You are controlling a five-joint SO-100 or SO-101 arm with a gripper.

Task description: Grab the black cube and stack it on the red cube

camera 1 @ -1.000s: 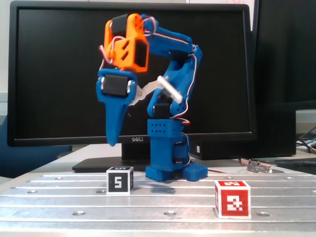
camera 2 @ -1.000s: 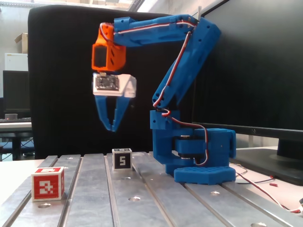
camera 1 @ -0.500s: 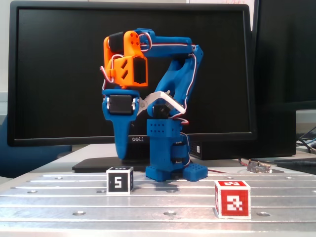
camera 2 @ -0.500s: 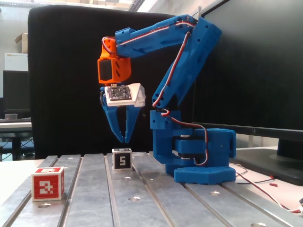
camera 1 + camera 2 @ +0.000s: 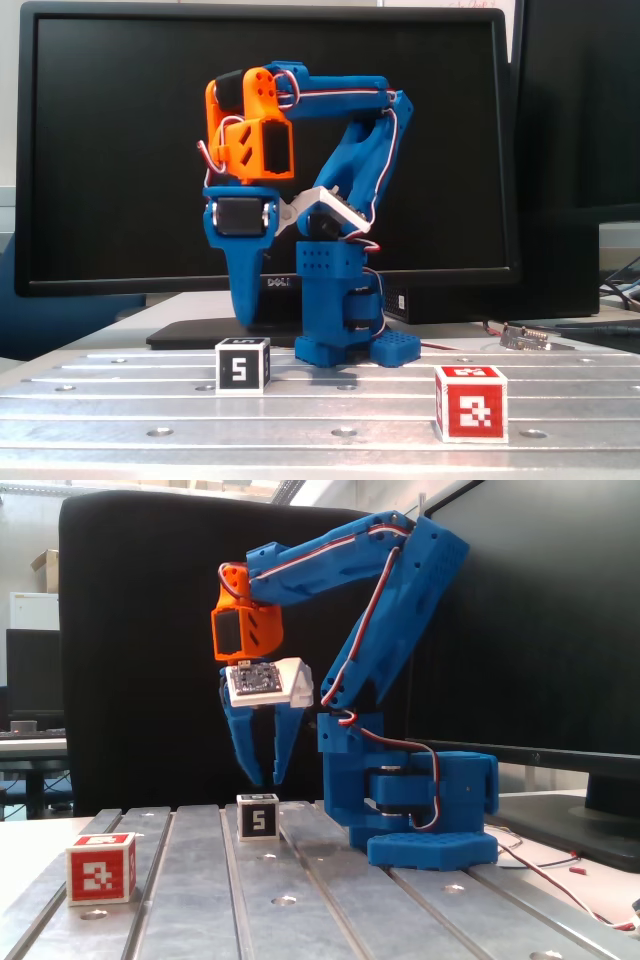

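Note:
The black cube (image 5: 243,365) with a white "5" stands on the slotted metal table (image 5: 330,412), just in front of the blue arm's base (image 5: 345,345). The red cube (image 5: 471,402) sits nearer the camera at the right in one fixed view; in the other it is at the front left (image 5: 101,868), with the black cube (image 5: 257,817) further back. My gripper (image 5: 266,780) hangs pointing down a short way above the black cube, fingers slightly apart, holding nothing. Seen side-on, the gripper (image 5: 245,322) is just above and behind the cube.
A large dark monitor (image 5: 270,120) stands behind the arm, its stand base (image 5: 200,335) on the desk. Loose wires and a small part (image 5: 525,337) lie at the right. The arm's base (image 5: 430,845) fills the table's right side in the other fixed view.
The gripper has come down and swung from tilted to vertical, ending closer above the black cube. Its fingertips have parted a little. Both cubes stayed put.

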